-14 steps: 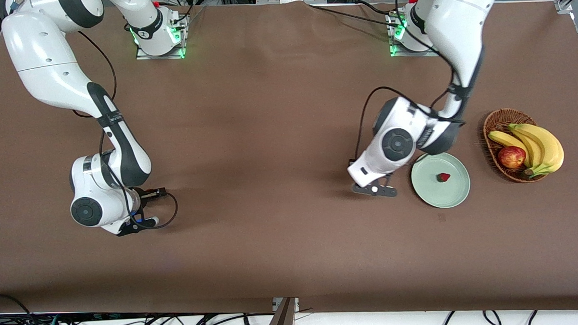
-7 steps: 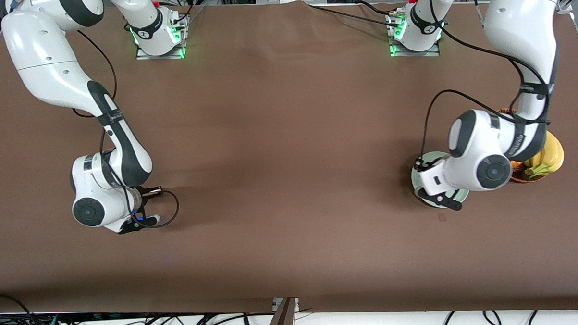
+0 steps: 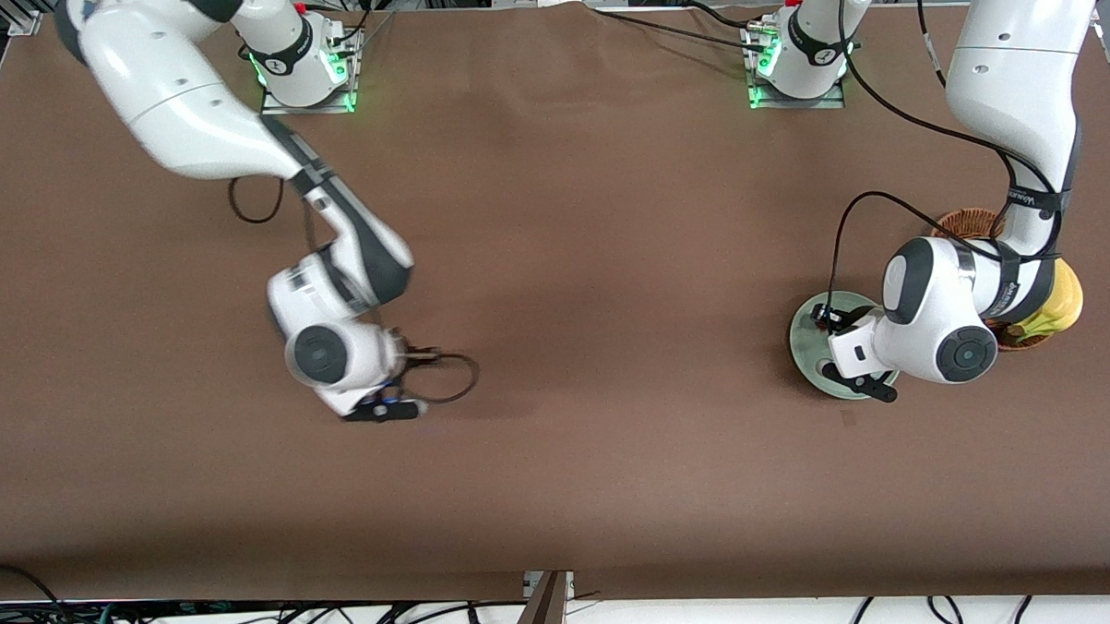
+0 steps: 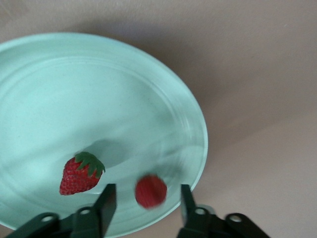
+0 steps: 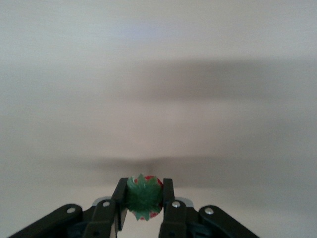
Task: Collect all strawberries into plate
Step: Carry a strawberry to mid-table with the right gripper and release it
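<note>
Strawberries, small red green-capped: one (image 4: 79,174) lies on the pale mint round plate (image 4: 59,89), another (image 4: 151,191) drops between the spread left tool (image 4: 144,206). Right tool (image 5: 143,201), over bare brown worktop (image 3: 553,257), pinches a third (image 5: 143,197) for delivery.

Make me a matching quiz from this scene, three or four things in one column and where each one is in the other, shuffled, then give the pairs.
Things:
1. capped strawberry
2. blurred strawberry
3. third strawberry
4. plate

Places or states:
A. clamped in the right gripper
B. lying on the plate
C. beside the basket
D. loose between the open left gripper's fingers

Pairs: 1-B, 2-D, 3-A, 4-C
</note>
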Available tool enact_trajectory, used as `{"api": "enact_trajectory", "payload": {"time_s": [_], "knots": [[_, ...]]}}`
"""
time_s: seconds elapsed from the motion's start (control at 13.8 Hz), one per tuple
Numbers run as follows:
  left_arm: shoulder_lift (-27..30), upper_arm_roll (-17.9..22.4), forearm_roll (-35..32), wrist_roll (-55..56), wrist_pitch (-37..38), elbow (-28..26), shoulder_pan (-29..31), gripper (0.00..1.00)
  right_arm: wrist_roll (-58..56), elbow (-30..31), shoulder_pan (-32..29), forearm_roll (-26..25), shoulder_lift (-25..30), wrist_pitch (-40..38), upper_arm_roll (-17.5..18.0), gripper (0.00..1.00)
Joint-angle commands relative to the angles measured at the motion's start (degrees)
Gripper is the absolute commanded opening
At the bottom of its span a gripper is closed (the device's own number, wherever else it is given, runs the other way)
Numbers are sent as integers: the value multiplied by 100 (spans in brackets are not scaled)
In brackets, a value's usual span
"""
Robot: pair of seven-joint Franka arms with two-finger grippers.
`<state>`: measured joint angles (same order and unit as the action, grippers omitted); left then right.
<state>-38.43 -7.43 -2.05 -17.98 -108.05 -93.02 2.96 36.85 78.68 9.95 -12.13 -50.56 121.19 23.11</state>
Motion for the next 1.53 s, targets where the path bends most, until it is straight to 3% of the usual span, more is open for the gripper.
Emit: {"api": "enact_trajectory", "payload": {"time_s": [0.0, 0.29, 0.51, 0.65, 0.73, 0.8, 1.02, 1.16, 1.45], "knots": [[318, -83, -94, -48, 65, 3, 12, 100, 1679, -203, 804, 245, -269, 963, -43, 4], [494, -284, -6, 31, 65, 310, -50, 100, 3722, -677, 1877, 308, -769, 2651, -70, 4], [512, -619, -6, 399, 65, 399, -59, 100, 3821, -1633, 2747, 308, -1446, 2901, -490, 4], [503, -716, -15, 611, 47, 381, -102, 100, 3830, -1812, 3013, 317, -1562, 2919, -650, 8], [486, -716, -6, 638, 21, 364, -137, 100, 3865, -1812, 3013, 317, -1527, 2901, -650, 49], [468, -716, -6, 638, 3, 364, -147, 100, 3830, -1812, 3005, 290, -1492, 2849, -676, 99], [433, -725, 20, 647, -101, 373, -190, 100, 3464, -1917, 2542, 325, -1159, 1868, -651, 100], [319, -734, 501, 647, -155, 381, -208, 100, 2674, -1926, 1971, 343, -747, 1016, -265, 100], [170, -725, 513, 1758, -795, 241, -927, 100, 689, -1918, 608, 343, -157, -804, 492, 100]]}}
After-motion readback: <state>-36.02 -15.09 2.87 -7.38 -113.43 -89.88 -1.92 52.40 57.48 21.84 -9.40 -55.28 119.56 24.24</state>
